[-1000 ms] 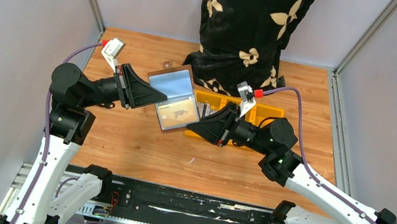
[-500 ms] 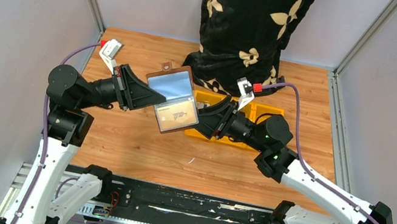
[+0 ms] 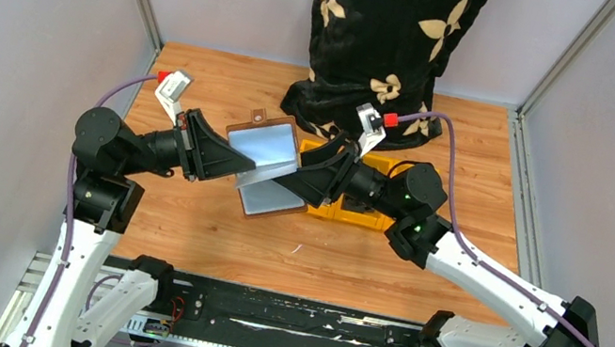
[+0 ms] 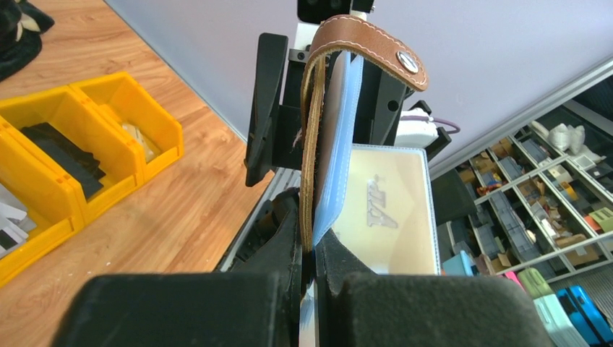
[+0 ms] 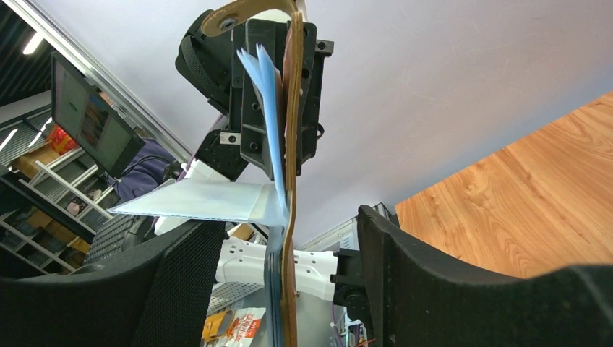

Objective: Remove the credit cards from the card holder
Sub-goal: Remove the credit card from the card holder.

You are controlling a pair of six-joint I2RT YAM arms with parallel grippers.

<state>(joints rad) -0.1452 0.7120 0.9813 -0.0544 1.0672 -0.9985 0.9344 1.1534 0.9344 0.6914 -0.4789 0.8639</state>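
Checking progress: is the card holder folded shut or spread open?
Spread open: from above, the card holder shows both halves unfolded, inner side up, pinched by the left gripper; a tan card sits in it.

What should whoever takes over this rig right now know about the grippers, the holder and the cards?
Left gripper: shut on one edge of the holder, keeping it open in the air above the table.
Right gripper: open, jaws either side of the holder's opposite edge, gripping nothing.
Cards: one tan card sits inside the holder; any others cannot be made out.
Done: holder lifted and opened.
Left: pull the card out and set it down.
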